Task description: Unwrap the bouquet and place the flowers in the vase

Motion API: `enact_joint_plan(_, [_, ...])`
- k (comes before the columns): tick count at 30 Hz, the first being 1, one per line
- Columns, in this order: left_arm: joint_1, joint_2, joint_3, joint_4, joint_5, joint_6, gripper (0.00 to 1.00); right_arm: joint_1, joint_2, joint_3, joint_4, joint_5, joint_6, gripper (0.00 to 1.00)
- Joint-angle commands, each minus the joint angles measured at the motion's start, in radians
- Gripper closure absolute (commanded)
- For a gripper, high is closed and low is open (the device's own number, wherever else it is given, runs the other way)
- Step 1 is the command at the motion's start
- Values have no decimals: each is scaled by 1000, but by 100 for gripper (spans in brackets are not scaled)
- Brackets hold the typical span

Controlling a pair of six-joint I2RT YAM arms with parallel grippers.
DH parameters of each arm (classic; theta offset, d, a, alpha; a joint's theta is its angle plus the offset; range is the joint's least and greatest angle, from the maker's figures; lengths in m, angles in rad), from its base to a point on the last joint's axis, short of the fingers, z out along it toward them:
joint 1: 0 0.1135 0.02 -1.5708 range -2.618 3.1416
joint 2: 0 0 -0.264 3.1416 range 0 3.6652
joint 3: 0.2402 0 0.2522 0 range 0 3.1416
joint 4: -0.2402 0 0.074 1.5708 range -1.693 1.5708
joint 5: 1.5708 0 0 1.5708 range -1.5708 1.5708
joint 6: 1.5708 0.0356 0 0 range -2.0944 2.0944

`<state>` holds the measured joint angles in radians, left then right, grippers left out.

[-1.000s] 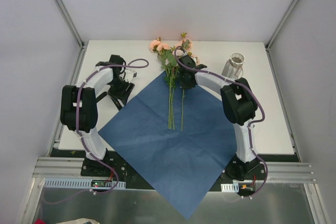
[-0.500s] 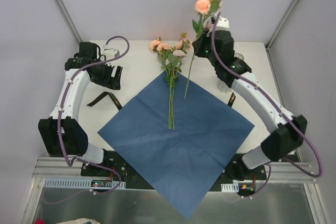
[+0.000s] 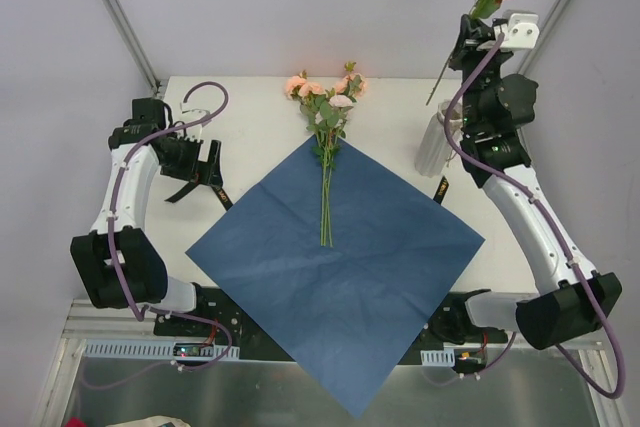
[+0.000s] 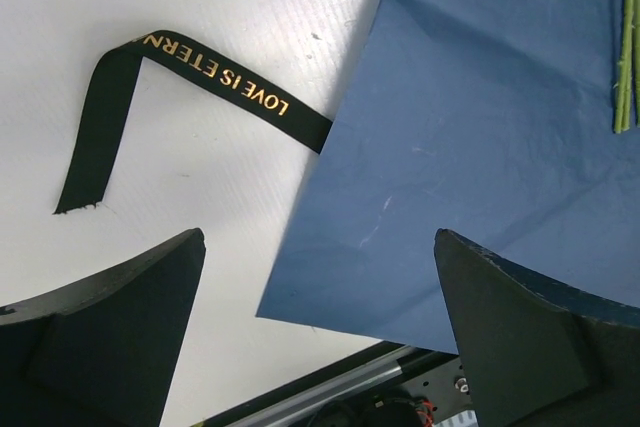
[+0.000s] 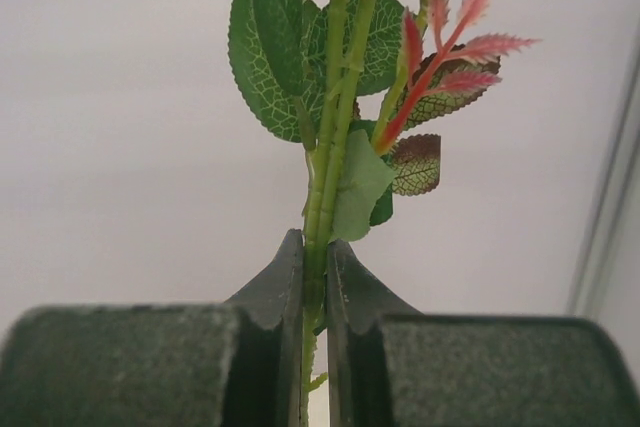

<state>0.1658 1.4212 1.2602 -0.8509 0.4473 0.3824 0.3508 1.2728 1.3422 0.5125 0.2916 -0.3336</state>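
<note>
White rectangular table point(image 3: 260, 107), seen from overhead, carrying a large dark-blue square paper sheet point(image 3: 340, 267) spread flat as a diamond, its near corner overhanging the table's front edge. On the sheet's far half lie the peach-pink artificial roses with green leaves and long thin stems point(image 3: 325, 137), blooms past the far corner and stems pointing toward the arms.

The right tool point(image 3: 468, 35), high above the table's right rear, is clamped on one separate rose stem with green and reddish leaves point(image 5: 335, 127). In the wrist view both fingers press the stem from either side. Its bloom sits at the top of the overhead view, and its lower end points down toward the slim whitish translucent vase point(image 3: 432, 145), which stands just off the sheet's right corner. Whether the stem tip has reached the mouth cannot be told.

The left tool point(image 4: 315, 277), jaws wide apart and holding nothing, hovers over the black gold-lettered ribbon point(image 4: 225, 82) at the sheet's left edge.
</note>
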Motion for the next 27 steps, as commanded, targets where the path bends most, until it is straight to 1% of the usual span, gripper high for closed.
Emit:
enact_joint_plan(1, [11, -54, -13, -8, 56, 26, 1, -62, -58, -32, 169, 35, -66, 99])
enact_joint_plan(2, [11, -67, -16, -7, 59, 26, 1, -114, -62, -38, 169, 11, -41, 99])
enact_joint_plan(9, [12, -74, -4, -13, 50, 21, 1, -211, -66, -84, 176, 1, -15, 99])
enact_joint_plan(15, [12, -71, 8, -19, 56, 12, 1, -231, -49, -124, 178, -11, 65, 99])
enact_joint_plan(21, [11, -87, 2, -19, 45, 19, 1, -230, -24, -182, 187, -32, 102, 99])
enact_joint_plan(23, [11, -90, 1, -20, 47, 18, 1, -230, -13, -202, 163, -51, 123, 99])
enact_joint_plan(24, [12, -88, 1, -19, 48, 21, 1, -228, -13, -204, 140, -55, 130, 98])
enact_joint_plan(25, [12, -87, 1, -20, 47, 18, 1, -223, -13, -206, 85, -58, 134, 85])
enact_joint_plan(26, [12, -87, 4, -20, 51, 16, 1, -211, -13, -199, 49, -52, 133, 77])
enact_joint_plan(27, [11, -87, 5, -19, 53, 16, 1, -207, -15, -198, 17, -51, 134, 74])
